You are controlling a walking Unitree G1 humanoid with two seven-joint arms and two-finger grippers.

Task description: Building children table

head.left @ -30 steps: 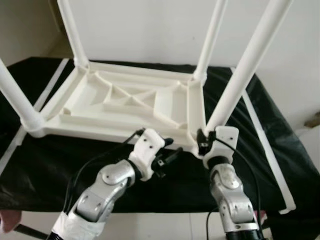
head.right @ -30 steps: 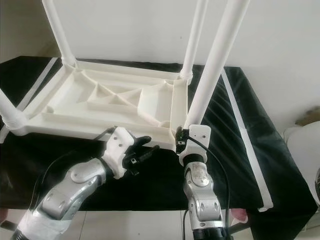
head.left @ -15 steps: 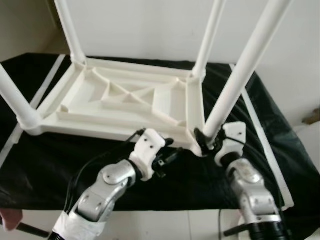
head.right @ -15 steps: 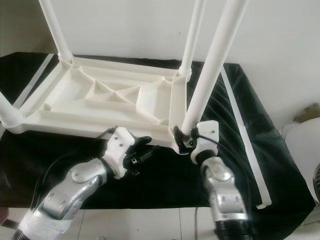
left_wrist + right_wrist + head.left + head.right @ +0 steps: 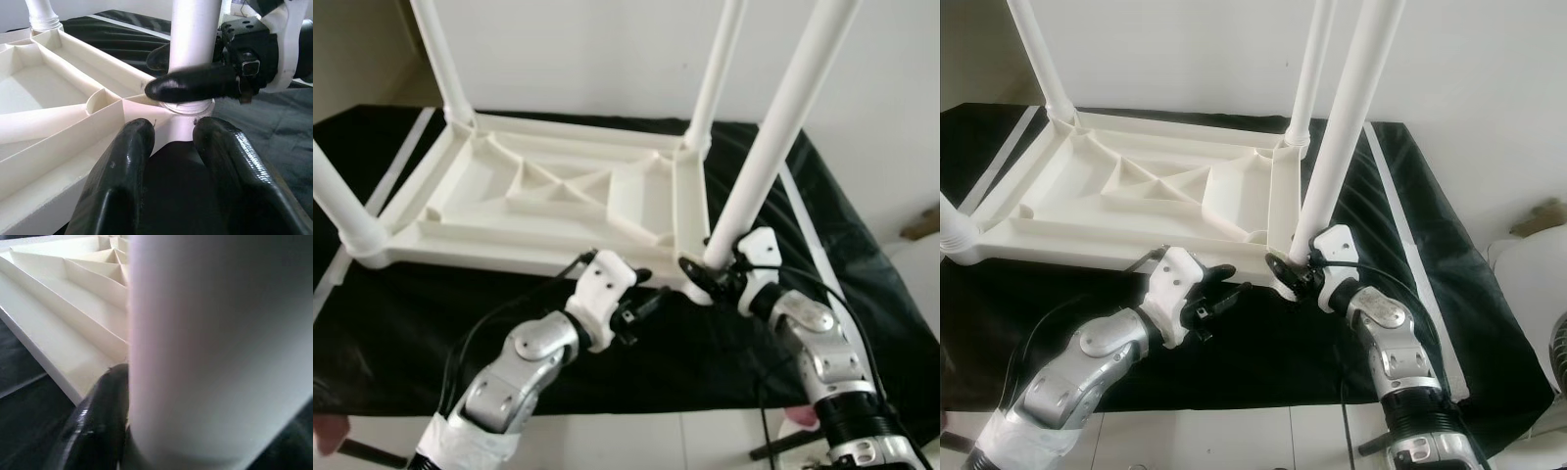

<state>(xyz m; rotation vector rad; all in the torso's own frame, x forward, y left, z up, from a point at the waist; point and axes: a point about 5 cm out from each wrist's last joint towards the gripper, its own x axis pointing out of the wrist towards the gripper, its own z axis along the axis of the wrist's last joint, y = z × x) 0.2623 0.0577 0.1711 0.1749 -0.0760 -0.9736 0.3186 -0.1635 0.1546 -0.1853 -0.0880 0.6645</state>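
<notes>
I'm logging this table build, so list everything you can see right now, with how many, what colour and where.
Tabletop: one, white, upside down on the black cloth, ribbed underside up.
Legs: four, white, upright, one at each tabletop corner.
Black cloth: one, under the tabletop.
White strips: two, along the cloth's left and right sides.
Wall: white, behind.
Left tool: black fingers, open, just short of the near right corner.
Right tool: black fingers closed round the base of the near right leg.
</notes>
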